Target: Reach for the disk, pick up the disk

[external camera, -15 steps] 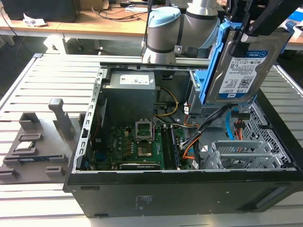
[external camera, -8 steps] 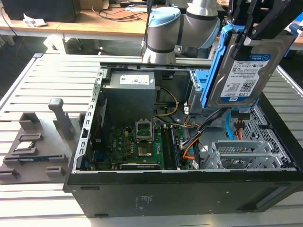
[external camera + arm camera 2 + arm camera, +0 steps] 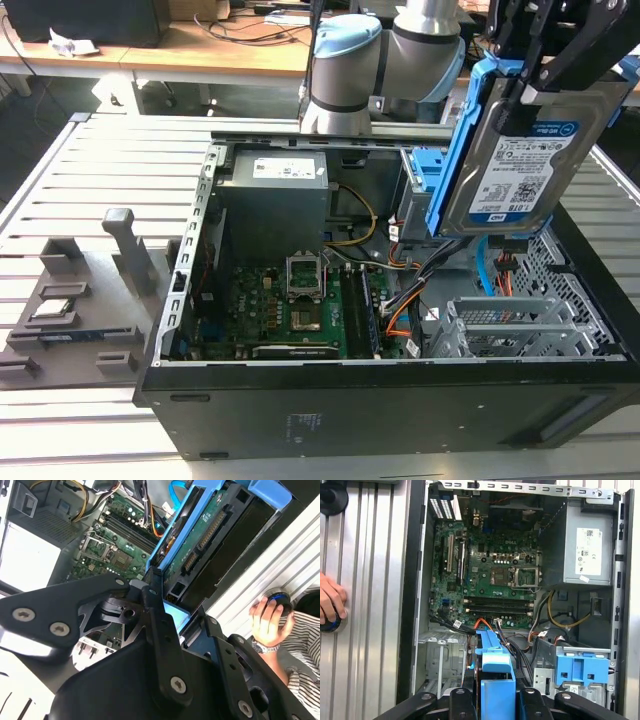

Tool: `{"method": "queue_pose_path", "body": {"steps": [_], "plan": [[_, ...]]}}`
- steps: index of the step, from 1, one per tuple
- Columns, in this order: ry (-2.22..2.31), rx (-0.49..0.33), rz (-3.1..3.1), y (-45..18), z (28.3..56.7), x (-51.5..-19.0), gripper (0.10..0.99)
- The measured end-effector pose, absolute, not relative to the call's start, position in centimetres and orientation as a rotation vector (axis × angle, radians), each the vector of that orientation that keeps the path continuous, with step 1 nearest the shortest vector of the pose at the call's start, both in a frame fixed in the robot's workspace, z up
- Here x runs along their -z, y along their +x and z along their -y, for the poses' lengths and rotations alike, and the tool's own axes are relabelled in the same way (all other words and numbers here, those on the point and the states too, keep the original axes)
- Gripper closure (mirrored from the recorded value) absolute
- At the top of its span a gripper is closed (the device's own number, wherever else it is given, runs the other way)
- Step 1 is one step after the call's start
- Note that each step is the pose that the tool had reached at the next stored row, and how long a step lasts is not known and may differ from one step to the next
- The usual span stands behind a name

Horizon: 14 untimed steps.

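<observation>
The disk (image 3: pixel 520 160), a silver hard drive with a blue-and-white label and a blue frame along its edges, hangs tilted above the open computer case (image 3: pixel 400 385), near the exterior view's right. My gripper (image 3: pixel 548 55) is shut on its upper end from above. In the second wrist view the disk (image 3: pixel 210 535) shows its green board side between my black fingers (image 3: pixel 156 611). In the first wrist view the disk (image 3: pixel 495 655) is seen edge-on, its blue frame clamped in my gripper (image 3: pixel 495 697).
Below lie the motherboard (image 3: pixel 300 310), the power supply (image 3: pixel 275 190), loose cables and a drive cage (image 3: pixel 505 325). A bare blue bracket (image 3: pixel 582 667) sits inside the case. A grey fixture (image 3: pixel 90 300) with small parts stands on the slatted table. A person's hand (image 3: pixel 265 620) rests nearby.
</observation>
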<state>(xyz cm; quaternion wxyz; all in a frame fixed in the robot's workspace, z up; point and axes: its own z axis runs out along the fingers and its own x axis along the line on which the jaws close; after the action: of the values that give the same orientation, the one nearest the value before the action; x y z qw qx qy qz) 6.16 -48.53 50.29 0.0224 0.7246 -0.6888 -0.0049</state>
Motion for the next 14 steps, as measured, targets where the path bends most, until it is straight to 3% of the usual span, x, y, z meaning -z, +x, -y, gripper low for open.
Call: {"method": "queue_pose_path", "body": {"steps": [14], "plan": [[2.244, 0.015, 2.134, 6.2, 50.6, -50.3, 0.722]]}}
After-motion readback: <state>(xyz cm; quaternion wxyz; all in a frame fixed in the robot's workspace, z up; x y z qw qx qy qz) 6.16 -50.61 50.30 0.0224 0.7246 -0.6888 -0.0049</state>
